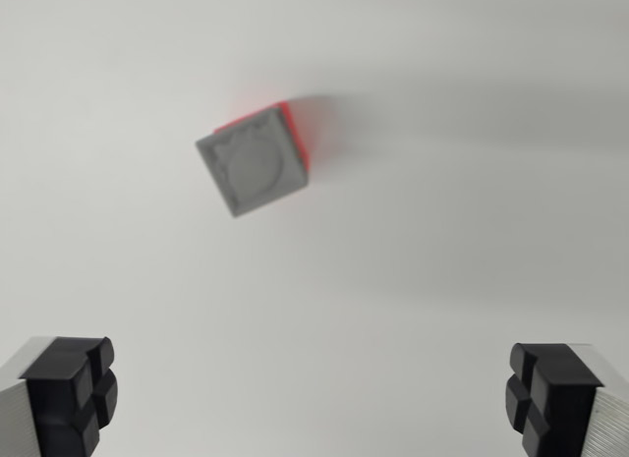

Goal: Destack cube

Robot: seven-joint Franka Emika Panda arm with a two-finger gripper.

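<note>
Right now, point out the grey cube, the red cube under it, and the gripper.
grey cube [253,165], wrist view, on its top face with the round recess.
red cube [300,138], wrist view, on the red edge showing beside the grey one.
gripper [313,398], wrist view, midway between its open fingertips.

Below us a grey cube [252,172] on a red cube [298,133], stacked and rotated, toward eleven o'clock of centre on the white counter [442,260], slightly blurred, our hand [313,398] wide apart, black fingertips [74,393] at seven and five o'clock, holding nothing
</note>
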